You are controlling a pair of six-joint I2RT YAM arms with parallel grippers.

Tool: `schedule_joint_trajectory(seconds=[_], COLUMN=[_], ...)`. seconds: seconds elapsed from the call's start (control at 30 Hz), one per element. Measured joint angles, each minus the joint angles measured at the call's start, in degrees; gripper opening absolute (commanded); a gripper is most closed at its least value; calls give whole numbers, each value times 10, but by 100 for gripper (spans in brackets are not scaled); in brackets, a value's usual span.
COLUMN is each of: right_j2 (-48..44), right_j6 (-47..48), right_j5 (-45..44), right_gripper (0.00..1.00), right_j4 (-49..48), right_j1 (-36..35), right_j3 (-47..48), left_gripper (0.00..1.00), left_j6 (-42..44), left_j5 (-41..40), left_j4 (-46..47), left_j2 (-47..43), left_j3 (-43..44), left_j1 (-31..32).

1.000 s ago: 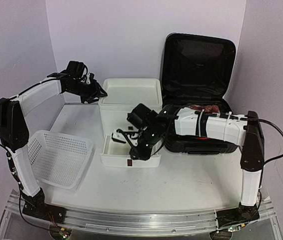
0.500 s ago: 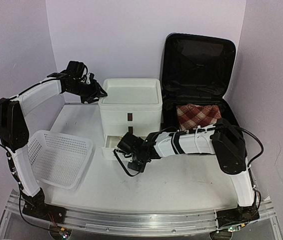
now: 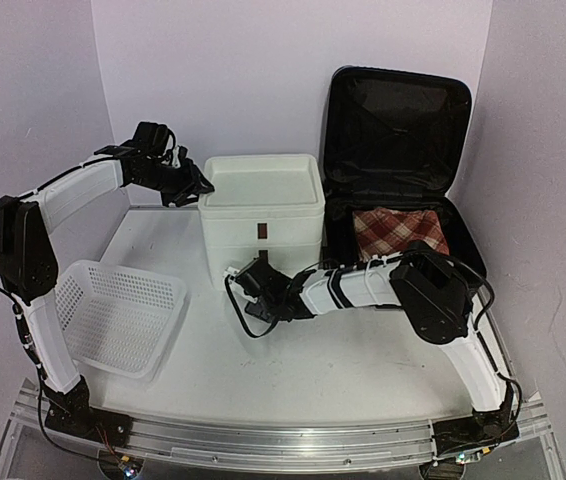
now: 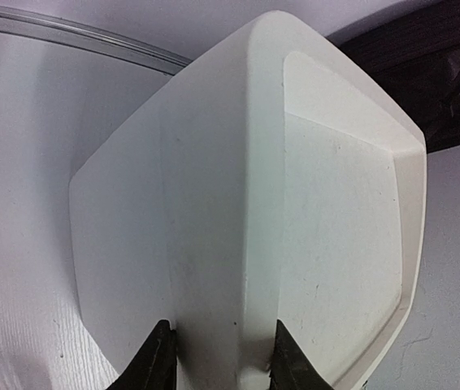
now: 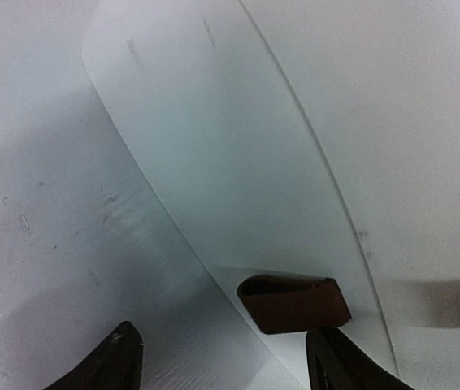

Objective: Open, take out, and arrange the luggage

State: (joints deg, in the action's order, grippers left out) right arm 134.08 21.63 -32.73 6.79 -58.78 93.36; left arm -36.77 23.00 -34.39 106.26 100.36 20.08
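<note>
L gripper (image 3: pixel 201 186) clamped on white drawer box (image 3: pixel 261 205) at its left rim. R gripper (image 5: pixel 230 357) released, jaws wide, by box's brown tab (image 5: pixel 293 302). Luggage (image 3: pixel 396 130) back right, lid up, checked cloth (image 3: pixel 398 232) inside.

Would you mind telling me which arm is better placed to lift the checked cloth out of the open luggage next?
Right, probably: the right tool is open and free, and that arm stands beside the luggage. The left tool grips the white drawer box's rim, farther from the checked cloth.
</note>
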Motion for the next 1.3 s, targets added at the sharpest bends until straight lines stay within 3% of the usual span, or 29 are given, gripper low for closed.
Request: schedule_joint_trajectory(seconds=[0.23, 0.4, 0.57, 0.93, 1.3], right_j2=[-23, -146, -297, -492, -697], right_j6=[-22, -102, -181, -256, -275], right_j5=[34, 93, 133, 116, 56], right_gripper=[89, 97, 98, 98, 98], right_j4=[20, 108, 157, 212, 230], right_j1=[-5, -17, -25, -23, -23], right_j3=[-13, -90, -167, -309, -429], left_gripper=[48, 71, 80, 55, 21], left_j6=[-7, 9, 69, 163, 188], left_j5=[-1, 30, 0, -203, -331], left_j4=[1, -37, -66, -115, -168], left_j2=[0, 0, -9, -23, 65], left_j3=[0, -3, 0, 44, 169], left_j1=[0, -7, -9, 87, 95])
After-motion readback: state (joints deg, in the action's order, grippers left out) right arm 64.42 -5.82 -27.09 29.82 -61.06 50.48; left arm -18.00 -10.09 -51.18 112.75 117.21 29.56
